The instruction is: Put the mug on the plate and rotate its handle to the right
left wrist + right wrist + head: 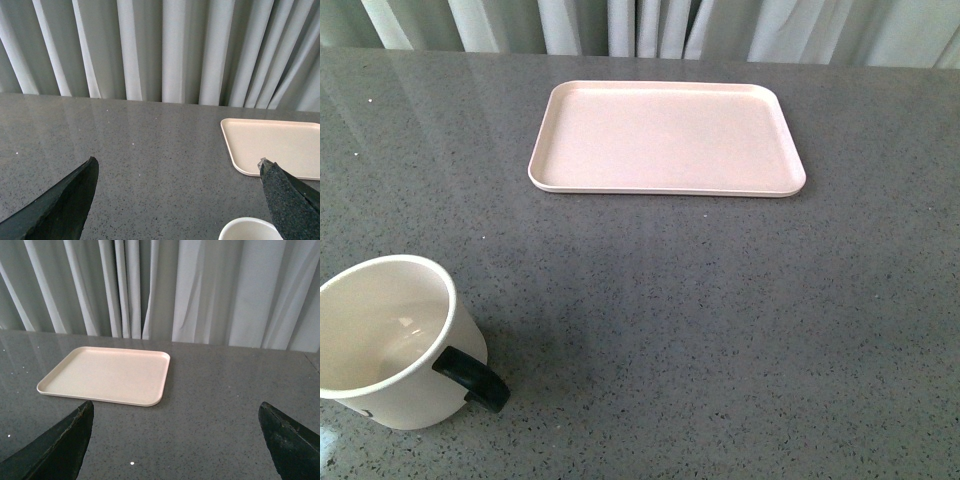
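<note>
Item 1, mug (390,340): white, upright, mouth open upward, standing on the grey speckled table (720,320) at about 8 o'clock in the front view, partly cut off by the frame edge. Item 2, handle (472,378): glossy black loop, pointing toward roughly 4 o'clock from the mug's body. Item 3, plate (665,138): pale pink rectangular tray with rounded corners and a low rim, lying flat at 12 o'clock, well apart from the mug, near the table's far edge. Item 4, curtain (620,25): pale, pleated, hanging behind the table. Item 5, left pincer (177,164): wide, dark fingers (60,210) spread far apart, gripping nothing, above the table; the mug's rim shows just beside one finger, contact not discernible. Item 6, right pincer (176,407): wide, gripping nothing, above the table with the plate beyond it.
</note>
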### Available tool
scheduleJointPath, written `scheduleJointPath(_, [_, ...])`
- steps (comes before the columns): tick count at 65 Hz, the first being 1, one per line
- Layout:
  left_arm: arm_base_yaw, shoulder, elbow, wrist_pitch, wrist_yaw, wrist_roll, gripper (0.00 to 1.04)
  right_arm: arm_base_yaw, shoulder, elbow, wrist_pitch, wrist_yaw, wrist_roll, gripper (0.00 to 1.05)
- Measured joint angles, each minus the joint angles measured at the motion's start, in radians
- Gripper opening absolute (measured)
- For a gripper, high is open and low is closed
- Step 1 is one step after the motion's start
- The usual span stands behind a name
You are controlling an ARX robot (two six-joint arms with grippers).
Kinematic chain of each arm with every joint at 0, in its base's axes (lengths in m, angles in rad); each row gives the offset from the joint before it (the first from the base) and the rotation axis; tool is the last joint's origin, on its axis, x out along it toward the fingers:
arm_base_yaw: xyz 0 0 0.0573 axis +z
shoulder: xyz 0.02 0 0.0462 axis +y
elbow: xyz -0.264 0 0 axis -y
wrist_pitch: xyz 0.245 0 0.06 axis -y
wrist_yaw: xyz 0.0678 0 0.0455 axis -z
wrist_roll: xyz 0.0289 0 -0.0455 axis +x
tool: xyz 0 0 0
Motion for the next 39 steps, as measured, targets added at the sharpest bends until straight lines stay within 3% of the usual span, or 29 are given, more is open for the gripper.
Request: scheduleJointPath(39, [0.000,0.000,0.000,0.000,0.000,0.000,0.96,0.000,0.000,0.000,0.000,0.000,0.000,0.96])
